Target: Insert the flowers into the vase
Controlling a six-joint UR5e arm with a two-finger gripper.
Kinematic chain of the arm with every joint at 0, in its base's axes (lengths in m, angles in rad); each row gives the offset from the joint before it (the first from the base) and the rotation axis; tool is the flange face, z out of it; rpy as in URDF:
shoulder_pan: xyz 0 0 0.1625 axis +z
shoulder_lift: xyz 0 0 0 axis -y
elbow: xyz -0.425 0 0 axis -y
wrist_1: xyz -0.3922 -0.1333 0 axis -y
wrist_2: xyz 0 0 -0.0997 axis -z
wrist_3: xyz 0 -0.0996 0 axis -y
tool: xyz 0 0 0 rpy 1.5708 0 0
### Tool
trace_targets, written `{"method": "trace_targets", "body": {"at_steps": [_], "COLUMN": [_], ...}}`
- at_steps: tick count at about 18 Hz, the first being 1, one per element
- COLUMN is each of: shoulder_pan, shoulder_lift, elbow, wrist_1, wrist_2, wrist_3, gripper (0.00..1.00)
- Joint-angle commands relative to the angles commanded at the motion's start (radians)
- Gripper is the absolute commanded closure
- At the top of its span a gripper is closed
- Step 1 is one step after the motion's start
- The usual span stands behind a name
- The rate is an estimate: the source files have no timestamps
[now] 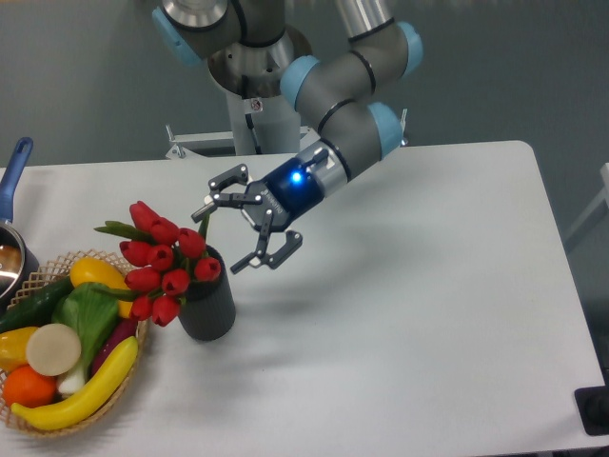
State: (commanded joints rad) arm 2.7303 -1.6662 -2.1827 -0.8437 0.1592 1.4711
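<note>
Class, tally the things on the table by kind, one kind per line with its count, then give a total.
Bunch of flowers: 1
Vase: 1
Basket of fruit and vegetables: 1
Pot: 1
Total: 4

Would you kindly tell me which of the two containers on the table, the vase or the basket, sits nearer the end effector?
The dark grey vase, holding the red flowers, sits just below-left of the open end effector; the wicker basket lies further left.

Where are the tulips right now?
The red tulips sit in the dark grey vase at the table's left, leaning toward the wicker basket; the open gripper is just up-right of them.
</note>
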Motion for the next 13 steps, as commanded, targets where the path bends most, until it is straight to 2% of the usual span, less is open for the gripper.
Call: {"method": "trace_targets", "body": {"at_steps": [2,4,7,9,11,13], "shoulder_pan": [0.058,0.110,0.205,0.279,0.308,0.328], "shoulder_lift": [0.078,0.121,0.131,0.108,0.013,-0.042], "elbow": [-0.006,0.006,0.058,0.107,0.194,0.259], "wrist_1": [-0.006,-0.006,-0.006,-0.002,0.002,0.005], "wrist_2": [0.078,0.166,0.291,0.347,0.402,0.457], "wrist_3": [-0.012,-0.038,-0.045,-0.037,-0.032,-0.032], "gripper": [0.00,0.00,0.00,0.00,0.00,0.00]}}
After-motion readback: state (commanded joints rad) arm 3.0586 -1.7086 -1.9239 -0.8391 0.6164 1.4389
